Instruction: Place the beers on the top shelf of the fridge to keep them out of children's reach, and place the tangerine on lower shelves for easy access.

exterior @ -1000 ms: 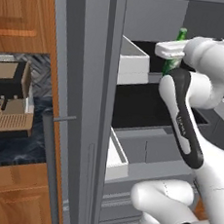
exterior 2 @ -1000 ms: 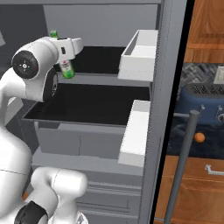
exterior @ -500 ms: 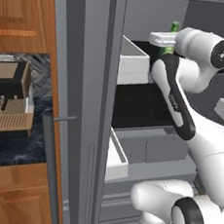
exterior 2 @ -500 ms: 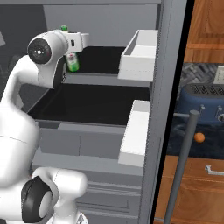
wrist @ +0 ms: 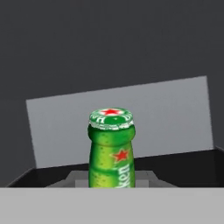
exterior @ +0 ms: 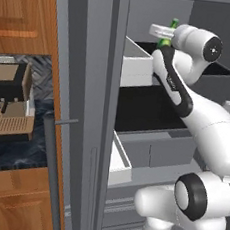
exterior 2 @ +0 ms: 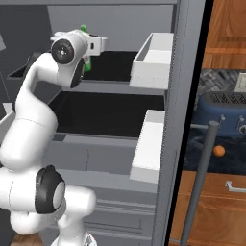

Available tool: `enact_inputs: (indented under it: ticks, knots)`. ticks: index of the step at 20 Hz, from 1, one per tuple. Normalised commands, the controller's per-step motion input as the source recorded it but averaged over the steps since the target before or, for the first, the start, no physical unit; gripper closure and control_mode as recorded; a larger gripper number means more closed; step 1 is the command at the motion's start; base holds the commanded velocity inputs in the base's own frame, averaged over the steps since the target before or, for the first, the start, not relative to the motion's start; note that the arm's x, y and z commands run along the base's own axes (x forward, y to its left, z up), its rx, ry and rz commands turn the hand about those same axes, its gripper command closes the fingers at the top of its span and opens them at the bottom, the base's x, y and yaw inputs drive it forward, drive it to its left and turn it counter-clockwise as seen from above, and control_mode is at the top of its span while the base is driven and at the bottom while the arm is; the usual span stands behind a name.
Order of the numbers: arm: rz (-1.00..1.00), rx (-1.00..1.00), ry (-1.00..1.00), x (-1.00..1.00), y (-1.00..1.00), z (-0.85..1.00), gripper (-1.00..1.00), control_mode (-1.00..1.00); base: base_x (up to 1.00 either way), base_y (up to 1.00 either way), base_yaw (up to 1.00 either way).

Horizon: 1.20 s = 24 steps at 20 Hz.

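Glossy green glass bottle [wrist: 111,148] with a ridged cap, grasped by the white hand [exterior: 163,35] over the fridge's flat black top shelf [exterior 2: 117,65].

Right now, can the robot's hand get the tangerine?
Probably not. The gripper is up at the top shelf, shut on the green beer; the tangerine sits beyond the open fridge door.

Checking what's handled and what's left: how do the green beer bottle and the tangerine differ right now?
The green beer bottle is a slim, long-necked green glass shape; the tangerine is a small plain orange ball. The bottle is up at the top shelf inside the fridge, held in the shut gripper; the tangerine sits untouched on the dark counter outside, below the blue toaster. Both are small task items.
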Motion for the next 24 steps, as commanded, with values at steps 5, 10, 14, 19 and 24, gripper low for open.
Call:
enact_inputs:
  ticks: [5,10,14,19,24]
  knots:
    - [0.0,0.01,0.03,0.58,0.0,0.0,1.0,-1.0,0.0,0.0,0.0]
    - [0.0,-0.01,0.01,0.44,0.0,0.0,1.0,-1.0,0.0,0.0,0.0]
    - [0.0,-0.03,0.01,0.4,0.0,-0.03,1.0,-1.0,0.0,0.0,0.0]
    - [0.0,-0.07,0.0,0.34,0.0,-0.1,1.0,-1.0,0.0,0.0,0.0]
    - [0.0,-0.08,0.01,0.33,0.0,-0.19,1.0,-1.0,0.0,0.0,0.0]
